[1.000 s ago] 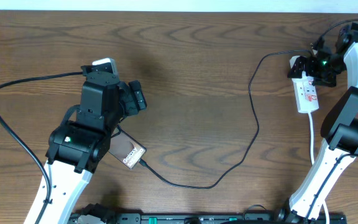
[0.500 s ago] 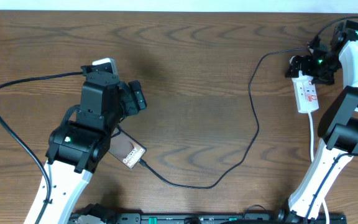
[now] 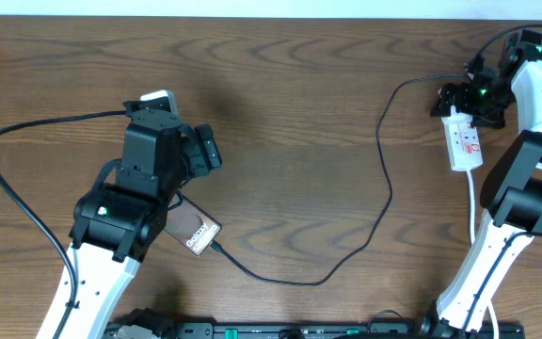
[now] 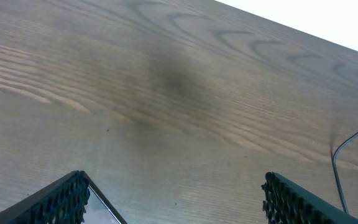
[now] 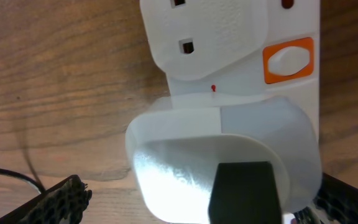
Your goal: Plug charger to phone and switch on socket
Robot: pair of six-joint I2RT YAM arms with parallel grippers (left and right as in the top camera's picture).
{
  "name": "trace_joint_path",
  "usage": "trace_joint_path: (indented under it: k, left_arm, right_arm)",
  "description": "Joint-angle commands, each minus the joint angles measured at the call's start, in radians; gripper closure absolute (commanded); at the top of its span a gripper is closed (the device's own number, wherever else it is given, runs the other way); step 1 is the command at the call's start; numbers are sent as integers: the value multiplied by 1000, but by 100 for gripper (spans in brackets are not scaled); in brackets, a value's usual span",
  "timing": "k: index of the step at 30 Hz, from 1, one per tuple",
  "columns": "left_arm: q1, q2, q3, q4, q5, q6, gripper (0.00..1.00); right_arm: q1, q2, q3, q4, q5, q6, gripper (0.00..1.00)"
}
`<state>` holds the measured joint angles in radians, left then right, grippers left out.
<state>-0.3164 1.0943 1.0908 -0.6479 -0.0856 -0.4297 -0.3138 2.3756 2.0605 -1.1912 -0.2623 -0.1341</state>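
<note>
The bronze-gold phone [image 3: 199, 233] lies flat on the table, partly under my left arm. The thin black charger cable [image 3: 387, 179] runs from the phone's edge in a long loop to the far end of the white socket strip [image 3: 465, 143]. My left gripper [image 3: 205, 151] is open and empty above the table [image 4: 176, 205]. My right gripper [image 3: 459, 98] is open, its fingers on either side of the white charger on the strip. The black plug end [image 5: 244, 190] sits there. An orange switch [image 5: 288, 59] shows on the strip [image 5: 229, 31].
A thick black cable [image 3: 7, 188] loops across the left of the table to my left arm. The strip's white cord [image 3: 471, 202] runs toward my right arm's base. The table's far edge [image 3: 271, 18] meets a white wall.
My right gripper has shifted slightly toward the far end of the socket strip. The left arm, phone and cable have not moved.
</note>
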Motion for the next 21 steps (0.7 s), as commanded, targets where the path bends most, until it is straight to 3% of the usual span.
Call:
trace_joint_path:
  k: [1, 21]
  left_arm:
    - [-2, 3, 23, -3, -20, -2, 12]
    - [-2, 3, 23, -6, -20, -2, 12]
  right_arm:
    - [54, 21, -21, -24, -168, 29, 1]
    - [54, 21, -23, -17, -356, 29, 1]
